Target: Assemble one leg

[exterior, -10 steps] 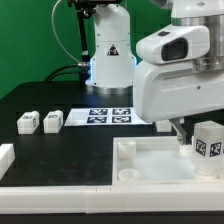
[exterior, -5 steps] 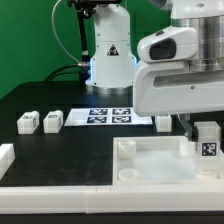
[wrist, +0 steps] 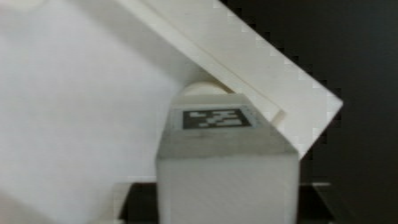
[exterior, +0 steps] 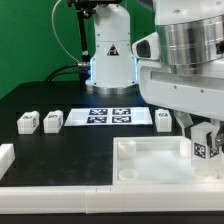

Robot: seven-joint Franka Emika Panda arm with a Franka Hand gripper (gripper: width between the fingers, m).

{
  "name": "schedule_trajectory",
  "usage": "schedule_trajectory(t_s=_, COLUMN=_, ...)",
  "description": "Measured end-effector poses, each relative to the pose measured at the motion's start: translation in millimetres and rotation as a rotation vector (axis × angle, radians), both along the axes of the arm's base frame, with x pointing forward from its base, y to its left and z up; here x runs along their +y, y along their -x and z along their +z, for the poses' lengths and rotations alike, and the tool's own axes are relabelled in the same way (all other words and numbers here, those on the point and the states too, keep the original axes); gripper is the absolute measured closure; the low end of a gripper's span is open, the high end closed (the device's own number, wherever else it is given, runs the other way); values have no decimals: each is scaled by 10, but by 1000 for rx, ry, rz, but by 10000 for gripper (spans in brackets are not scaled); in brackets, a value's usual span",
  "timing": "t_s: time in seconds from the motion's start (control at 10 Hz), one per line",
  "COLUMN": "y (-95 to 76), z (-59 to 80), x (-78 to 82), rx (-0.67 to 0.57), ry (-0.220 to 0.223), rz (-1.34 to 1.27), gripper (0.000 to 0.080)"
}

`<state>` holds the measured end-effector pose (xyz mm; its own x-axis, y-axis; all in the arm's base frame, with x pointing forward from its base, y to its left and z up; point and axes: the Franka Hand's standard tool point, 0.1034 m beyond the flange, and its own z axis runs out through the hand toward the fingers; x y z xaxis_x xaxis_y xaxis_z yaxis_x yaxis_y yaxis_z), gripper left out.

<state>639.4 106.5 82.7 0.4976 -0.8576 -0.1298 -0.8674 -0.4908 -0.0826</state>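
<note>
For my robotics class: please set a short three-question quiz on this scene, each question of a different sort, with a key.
1. True or false: the gripper is shut on a leg at the white tray.
2. How many legs besides that one lie on the black table? A one; B three; C five.
3. Fill in: between the pair of legs and the single leg lies the ______.
Key: 1 true. 2 B. 3 marker board.
</note>
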Motion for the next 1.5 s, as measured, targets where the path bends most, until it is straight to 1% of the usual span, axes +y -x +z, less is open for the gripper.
schedule_trajectory(t_s=0.3, y=4, z=-3, x=24, rx=45, ry=-5, rz=-296, gripper=508)
schedule_trajectory(t_s=0.4, y=4, z=-3, x=25, rx=47, ry=-5, rz=-313, gripper=508)
schedule_trajectory(t_s=0.6, y=5, z=-3, x=30, rx=36, ry=-6, rz=-240, gripper=503)
schedule_trajectory(t_s=0.7, y=6, z=-3, x=40, rx=36, ry=-7, rz=-237, gripper=292)
schedule_trajectory(t_s=0.8, y=-12, z=7, x=66, rx=-5, ry=1, rz=-50, gripper=292)
schedule_trajectory(t_s=0.9, y=-4, z=15, x=130, rx=-26, ry=6, rz=93, gripper=181)
schedule_trajectory(t_s=1.0, y=-4, z=10, x=120, rx=-41, ry=5, rz=191, gripper=157)
schedule_trajectory(t_s=1.2, y=-6, z=9, x=109, rx=-69, ry=9, rz=371, gripper=151)
schedule_trajectory(t_s=1.3, y=-7, z=9, x=101, rx=-91, ry=21, rz=535, gripper=151)
schedule_trajectory(t_s=1.4, y=-31, z=16, x=93, rx=-124, ry=63, rz=767, gripper=150)
schedule_trajectory(t_s=1.5, y=-46, z=27, x=84, rx=-143, ry=75, rz=931, gripper=150)
